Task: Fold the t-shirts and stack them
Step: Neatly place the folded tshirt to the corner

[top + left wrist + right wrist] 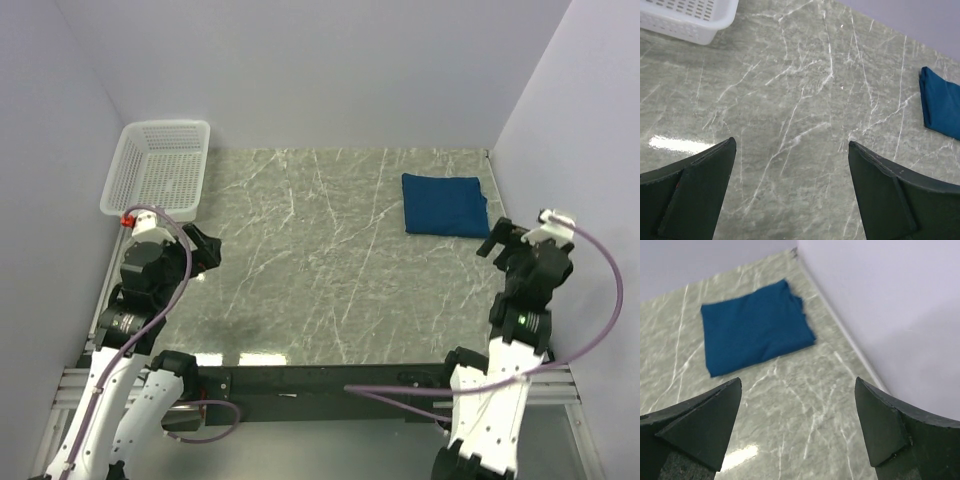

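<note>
A folded dark blue t-shirt (444, 204) lies flat at the far right of the marble table, close to the right wall; no print shows on it. It also shows in the right wrist view (754, 332) and at the right edge of the left wrist view (942, 106). My left gripper (207, 250) is open and empty, held above the left side of the table (791, 142). My right gripper (503, 241) is open and empty, just in front of the folded t-shirt and above bare table (797, 382).
A white plastic lattice basket (160, 166) stands at the far left corner and shows empty; its corner is in the left wrist view (690, 20). Pale walls close the table at the back and on both sides, the right wall (880, 300) near my right gripper.
</note>
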{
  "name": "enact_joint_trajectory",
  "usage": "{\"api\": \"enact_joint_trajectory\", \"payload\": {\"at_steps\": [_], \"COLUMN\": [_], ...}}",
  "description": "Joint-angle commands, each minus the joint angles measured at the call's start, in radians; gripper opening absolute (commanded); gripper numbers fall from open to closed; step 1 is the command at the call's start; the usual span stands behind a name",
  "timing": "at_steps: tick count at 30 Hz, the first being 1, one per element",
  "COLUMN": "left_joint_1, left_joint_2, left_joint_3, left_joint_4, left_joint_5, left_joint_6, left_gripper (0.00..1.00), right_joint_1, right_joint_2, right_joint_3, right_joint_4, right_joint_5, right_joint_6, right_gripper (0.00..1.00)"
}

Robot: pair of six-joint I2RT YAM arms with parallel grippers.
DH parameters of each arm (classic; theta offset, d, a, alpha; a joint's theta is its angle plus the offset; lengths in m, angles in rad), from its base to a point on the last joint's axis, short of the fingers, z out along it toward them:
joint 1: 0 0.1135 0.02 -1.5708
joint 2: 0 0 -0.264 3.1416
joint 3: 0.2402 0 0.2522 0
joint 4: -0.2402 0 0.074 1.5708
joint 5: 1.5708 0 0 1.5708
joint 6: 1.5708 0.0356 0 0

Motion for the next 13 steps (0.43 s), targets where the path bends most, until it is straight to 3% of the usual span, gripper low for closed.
{"api": "enact_joint_trajectory", "payload": {"at_steps": [1,13], "left_joint_1": [0.003,0.002], "left_joint_2": [-0.018,-0.027], "left_joint_3": [0.003,-0.012], "left_joint_4": [0.022,0.029], "left_joint_5": [-0.013,-0.007], "left_joint_6": [0.028,0.03], "left_gripper": [1.0,1.0], "right_joint_1": [-0.001,-0.001], "right_joint_2": [-0.129,-0.087], "right_joint_3": [-0.026,-0.02], "right_joint_4": [-0.003,-0.037], "right_joint_5": [0.122,0.118], "right_joint_6": [0.041,0.038], "right_gripper": [1.0,1.0]}}
